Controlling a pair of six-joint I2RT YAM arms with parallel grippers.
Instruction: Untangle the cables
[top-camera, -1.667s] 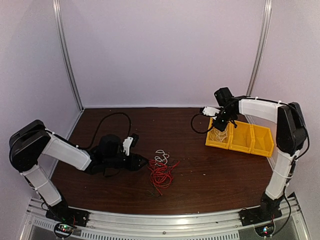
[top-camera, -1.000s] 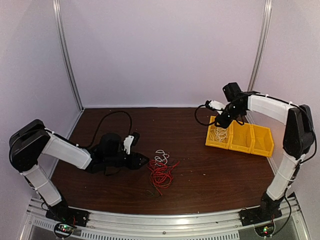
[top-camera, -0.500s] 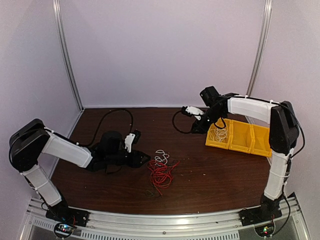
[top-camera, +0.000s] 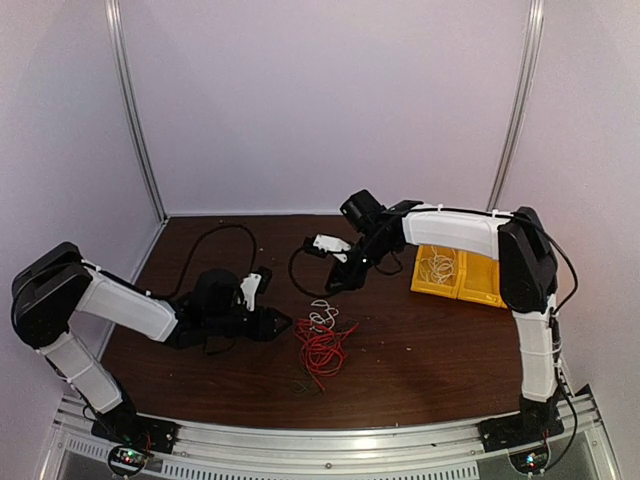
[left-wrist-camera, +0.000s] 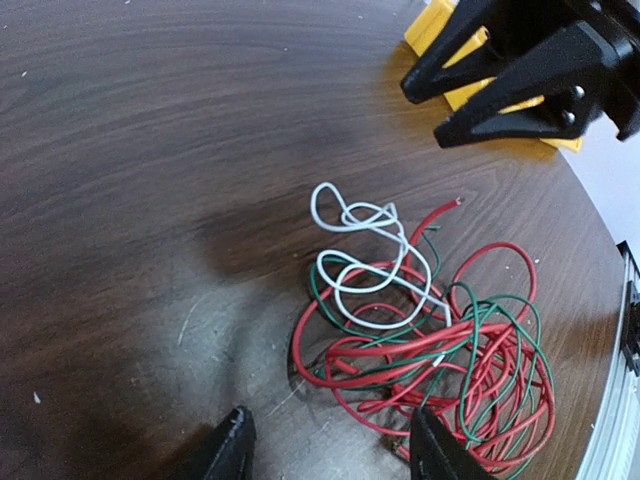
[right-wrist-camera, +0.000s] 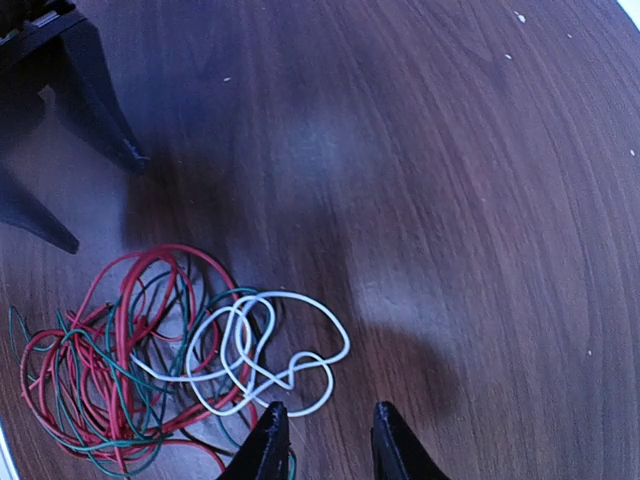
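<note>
Broadly, the dark wooden table (top-camera: 430, 350) carries everything, and the main hazard sits on it. The cables (top-camera: 320, 345), a knot of red, green and white strands at lower centre of the top view, would likely lift as one lump if a single strand is pulled with nothing pinning the rest. That would tighten the knot or drag it toward the near edge.

At the right, the yellow bin row (top-camera: 450, 291) holds a white wire coil (top-camera: 437, 268) in its leftmost compartment. The next one shows only yellow floor, and the right arm hides what lies beyond.

The left gripper (left-wrist-camera: 330, 432) sits low just left of the heap, jaws apart and empty. The right gripper (right-wrist-camera: 325, 440) hangs above the heap's upper side, jaws narrowly apart, gripping nothing.

Smallest, the white loop (right-wrist-camera: 250, 350) lies at the tangle's edge, crossing red strands.
</note>
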